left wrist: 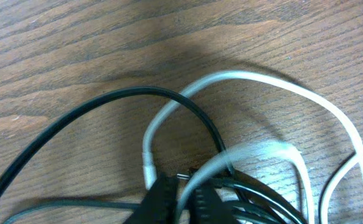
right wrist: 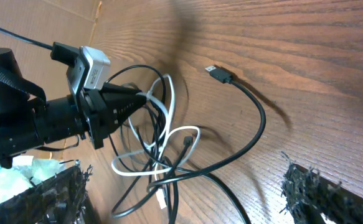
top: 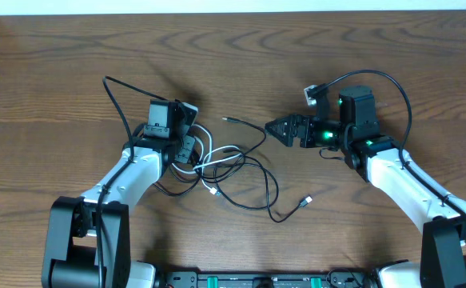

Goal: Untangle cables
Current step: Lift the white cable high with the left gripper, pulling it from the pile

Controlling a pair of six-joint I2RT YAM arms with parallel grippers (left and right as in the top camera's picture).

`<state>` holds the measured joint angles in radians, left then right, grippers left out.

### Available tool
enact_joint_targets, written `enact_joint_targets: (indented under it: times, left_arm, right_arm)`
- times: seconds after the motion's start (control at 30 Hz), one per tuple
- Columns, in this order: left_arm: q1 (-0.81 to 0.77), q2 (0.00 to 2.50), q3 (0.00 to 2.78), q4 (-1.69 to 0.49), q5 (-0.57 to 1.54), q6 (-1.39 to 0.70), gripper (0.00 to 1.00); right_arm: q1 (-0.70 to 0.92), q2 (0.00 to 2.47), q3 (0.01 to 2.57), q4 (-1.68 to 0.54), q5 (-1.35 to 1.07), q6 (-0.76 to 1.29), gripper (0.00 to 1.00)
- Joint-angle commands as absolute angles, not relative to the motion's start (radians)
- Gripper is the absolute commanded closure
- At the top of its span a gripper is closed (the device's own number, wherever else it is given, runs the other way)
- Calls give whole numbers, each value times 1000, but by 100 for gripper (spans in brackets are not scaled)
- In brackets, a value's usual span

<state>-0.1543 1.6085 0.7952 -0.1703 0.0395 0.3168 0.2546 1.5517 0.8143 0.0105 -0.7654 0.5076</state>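
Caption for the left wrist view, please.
Left hand shut on the white cable amid black cables on the wooden table.

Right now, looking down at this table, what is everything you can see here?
brown wooden table: one, brown, under everything
thin black cables: at least two, black, looped in a tangle mid-table, small plug ends lying loose
thin white cable: one, white, woven through the black loops
black base rail: one, black, along the near edge
left robot arm and right robot arm: two, white with black joints, one on each side
left gripper: one, black, shut on the thin white cable at the tangle's left side
right gripper: one, black, open, pointing at the tangle from the right, touching nothing
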Motion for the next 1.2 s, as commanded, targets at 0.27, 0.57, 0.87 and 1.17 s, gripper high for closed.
enact_joint_targets:
  times: [0.27, 0.57, 0.87, 1.17]
  left_arm:
    - [-152, 1473, 801, -138, 68, 236, 93]
    - [-152, 1121, 801, 60, 68, 204, 92]
    - [-152, 841, 801, 225, 68, 204, 93]
    - [-152, 695, 801, 418, 67, 205, 93]
  right_arm:
    - [250, 1562, 815, 6, -765, 492, 1]
    - [250, 1562, 815, 7, -765, 492, 1]
    - [250, 1562, 815, 7, -765, 492, 1]
    - [250, 1562, 815, 4, -743, 492, 1]
